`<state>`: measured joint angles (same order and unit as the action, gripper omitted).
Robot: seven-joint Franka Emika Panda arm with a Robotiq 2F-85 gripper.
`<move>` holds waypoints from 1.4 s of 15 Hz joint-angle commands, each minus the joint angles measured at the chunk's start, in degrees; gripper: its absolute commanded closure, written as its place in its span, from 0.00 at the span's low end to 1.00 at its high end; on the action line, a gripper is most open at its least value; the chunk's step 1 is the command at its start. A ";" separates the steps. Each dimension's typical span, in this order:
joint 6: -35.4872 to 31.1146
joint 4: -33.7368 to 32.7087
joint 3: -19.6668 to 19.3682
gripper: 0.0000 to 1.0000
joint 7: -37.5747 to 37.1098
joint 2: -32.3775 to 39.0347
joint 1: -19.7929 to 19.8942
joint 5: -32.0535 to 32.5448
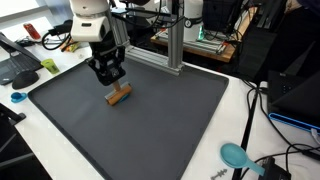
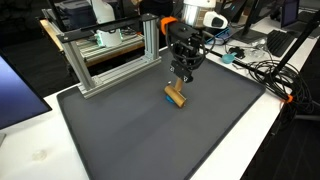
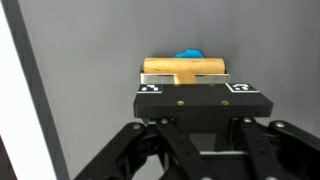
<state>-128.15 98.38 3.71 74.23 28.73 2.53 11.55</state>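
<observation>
A short wooden block (image 1: 119, 96) is level over the dark grey mat (image 1: 160, 130), with its stem raised toward my gripper (image 1: 108, 78). In an exterior view the block (image 2: 175, 96) sits directly under the gripper (image 2: 183, 75). The wrist view shows the wooden bar (image 3: 185, 67) just beyond the gripper (image 3: 197, 92), and a short stem runs from the bar in between the jaws. They stand shut on this wooden piece. A small blue shape (image 3: 190, 54) peeks out behind the bar; what it is cannot be made out.
An aluminium frame (image 1: 170, 45) (image 2: 110, 55) stands at the back edge of the mat. A teal spoon (image 1: 237, 155) lies on the white table near one corner, a small blue item (image 1: 17, 97) near another. Cables (image 2: 265, 70) trail beside the mat.
</observation>
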 commanded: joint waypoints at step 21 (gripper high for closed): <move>-4.10 3.68 5.38 0.78 25.62 4.27 3.49 -7.32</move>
<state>-129.35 99.65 6.44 95.07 28.14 5.07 9.82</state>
